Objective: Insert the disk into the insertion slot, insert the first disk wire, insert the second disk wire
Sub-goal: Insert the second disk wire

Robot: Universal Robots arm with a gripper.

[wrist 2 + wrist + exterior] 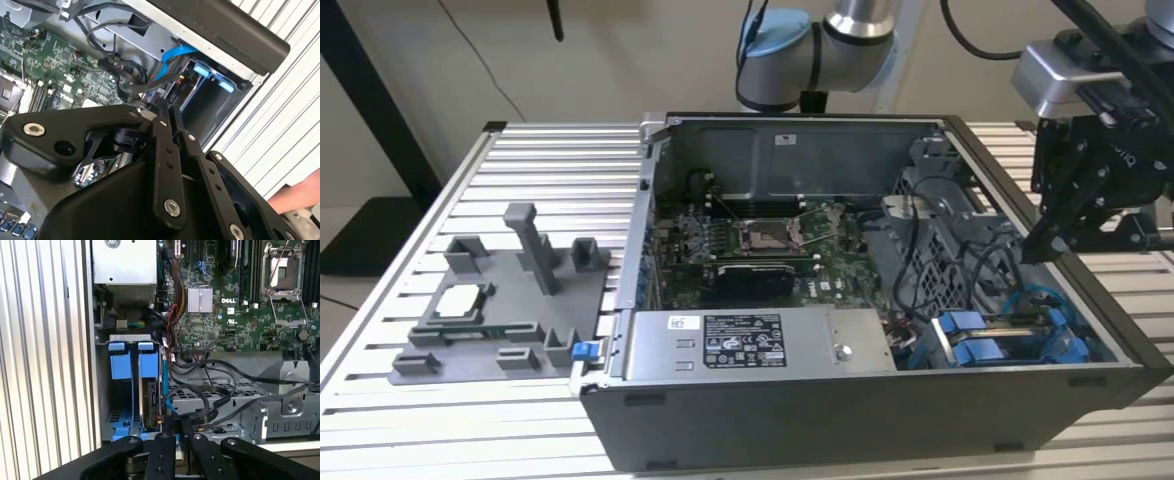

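Computer case (854,420), lid off, noted in the exterior view on a slatted table (400,410). Contents as seen: motherboard (841,265) on the floor, silver-framed processor socket (767,236) central, silver power-supply box (747,345) at 6 o'clock. Insertion slot (1067,352) found at 4 o'clock of the case, blue tabs at its front. Gripper (1045,247) hanging over the case's 3 o'clock edge, above the slot. Grey fixture (507,300) lying at 9 o'clock from the case, apart from it, with a processor chip (459,300) resting in one recess.

In the second wrist view, gripper (167,107) recorded with fingers drawn narrow, tips close together, above a black wire (122,70) in the case. Cannot tell whether anything is pinched. Blue wire (175,54) running down into the bay.

In the first wrist view, disk (148,400) seated on edge inside the insertion slot (129,337), clipped in its blue carrier (120,362). Gripper tips (177,421) well above the disk's near end and the looped black wires.
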